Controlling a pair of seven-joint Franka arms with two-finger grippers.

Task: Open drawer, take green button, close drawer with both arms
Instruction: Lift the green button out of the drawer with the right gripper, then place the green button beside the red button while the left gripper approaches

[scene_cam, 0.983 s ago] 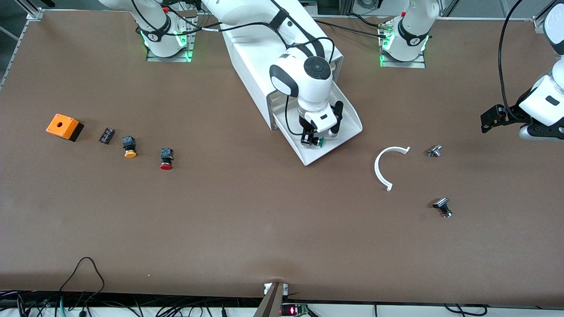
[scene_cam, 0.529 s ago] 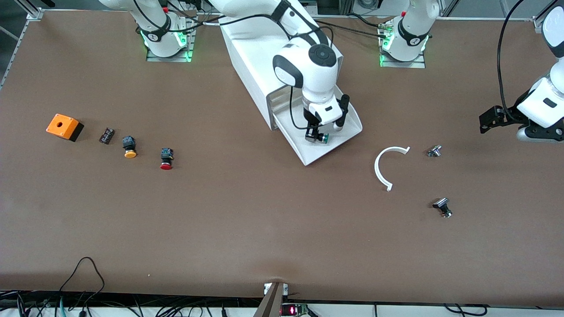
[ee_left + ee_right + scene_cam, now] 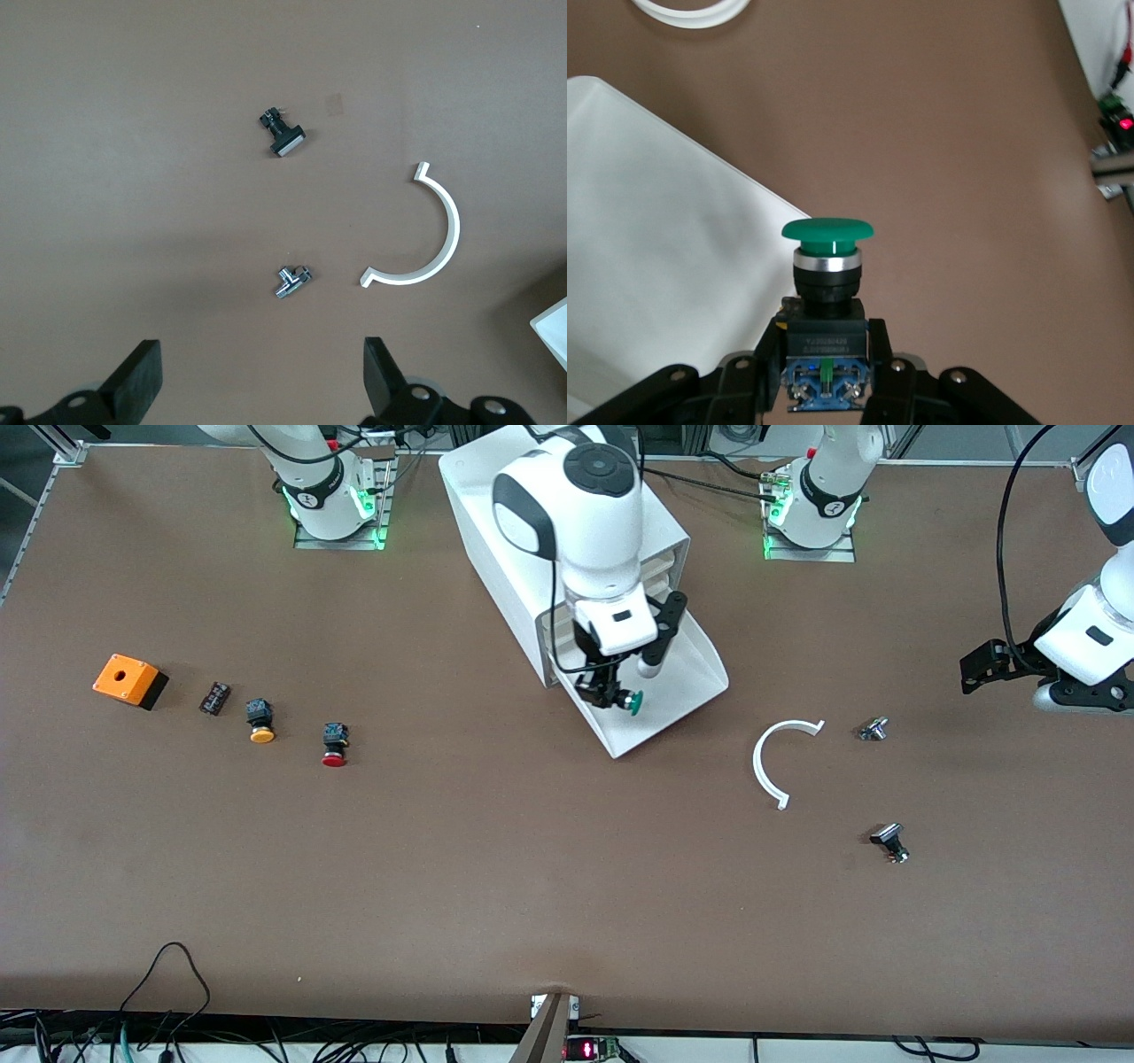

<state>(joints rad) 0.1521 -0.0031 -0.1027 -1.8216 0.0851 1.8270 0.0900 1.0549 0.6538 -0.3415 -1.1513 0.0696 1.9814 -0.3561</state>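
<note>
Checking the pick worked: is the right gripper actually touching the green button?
Touching. The right wrist view shows the right gripper with its fingers clamped against both sides of the button, whose green cap sticks out past them.

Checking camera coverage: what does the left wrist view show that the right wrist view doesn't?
Left wrist only: the open left gripper over bare table, a black-and-silver part, a small metal fitting. Right wrist only: the right gripper shut on the green button, above the pulled-out drawer. Both: the white curved piece, the brown table.
</note>
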